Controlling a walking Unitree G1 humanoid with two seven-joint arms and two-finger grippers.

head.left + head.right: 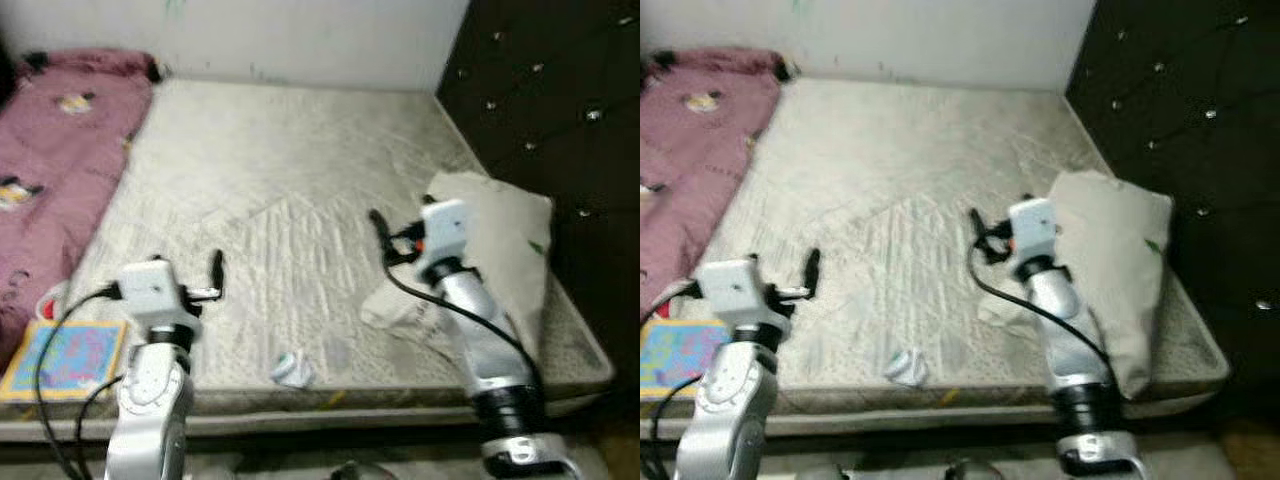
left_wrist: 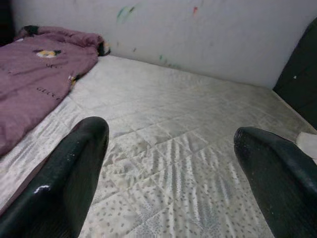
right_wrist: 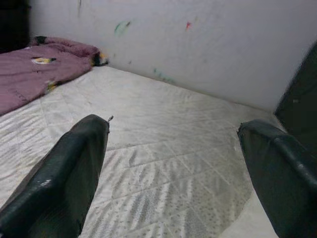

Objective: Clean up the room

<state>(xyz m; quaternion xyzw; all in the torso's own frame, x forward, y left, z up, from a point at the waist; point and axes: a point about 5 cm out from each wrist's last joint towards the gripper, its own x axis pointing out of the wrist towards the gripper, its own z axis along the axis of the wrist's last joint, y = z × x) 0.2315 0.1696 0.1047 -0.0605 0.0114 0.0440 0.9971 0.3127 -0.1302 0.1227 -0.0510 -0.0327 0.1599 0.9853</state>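
Over the near edge of the mattress (image 1: 290, 190), both grippers, left (image 1: 216, 275) and right (image 1: 380, 238), hover spread and empty, seemingly poised to pick litter: a crumpled wad (image 1: 292, 370) lies between them at the edge, a pillow (image 1: 500, 250) right.

Quilted cloth mattress (image 1: 290, 190), matt

Pale quilted mattress (image 1: 290, 190), mauve printed blanket (image 1: 55, 150), cream pillow (image 1: 505, 245), black tufted headboard (image 1: 560, 90), blue book (image 1: 68, 358).

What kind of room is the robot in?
Most likely a bedroom. There's a big bare mattress, a pillow beside a dark padded headboard, and a pink blanket bunched on the robot's left.
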